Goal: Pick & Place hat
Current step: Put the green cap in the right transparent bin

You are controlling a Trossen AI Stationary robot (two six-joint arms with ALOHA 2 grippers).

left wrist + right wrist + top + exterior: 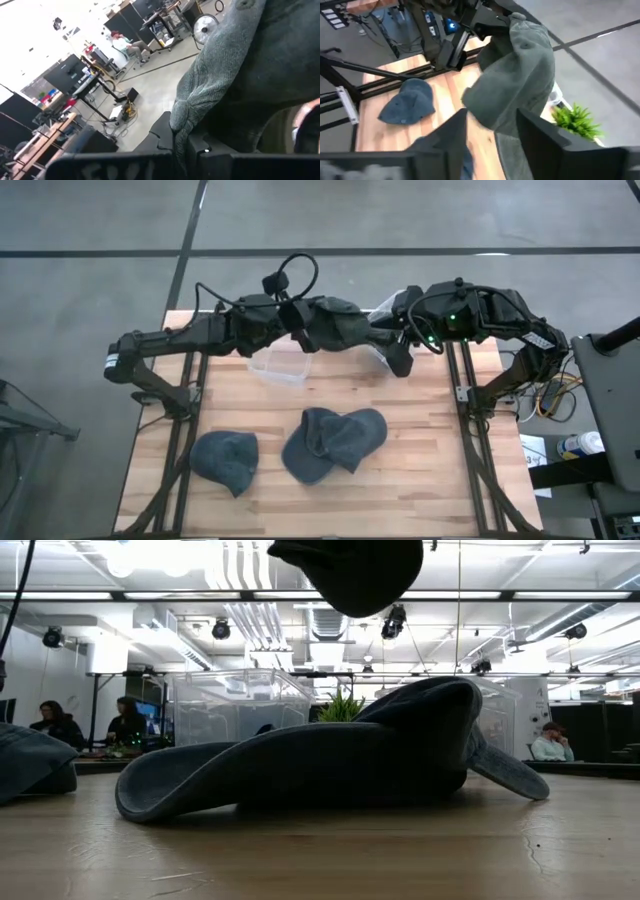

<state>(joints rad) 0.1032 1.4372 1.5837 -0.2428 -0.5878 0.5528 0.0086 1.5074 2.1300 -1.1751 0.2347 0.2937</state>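
Above the surface's far edge, my left gripper is clamped on the hat, stretched lengthwise toward my right gripper, whose fingers stand parted around its other end.

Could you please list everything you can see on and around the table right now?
held hat: one, dark grey, in the air over the table's far edge, between the two grippers
hats on the table: two, blue-grey; the larger near the middle, the smaller toward the left arm's side
clear bins: two, transparent, at the far edge, one left and one right
table: one, light wood
plant: one, green, at the table's far edge
people: several, seated in the room behind
left gripper: shut on the held hat
right gripper: fingers apart, at the hat's other end
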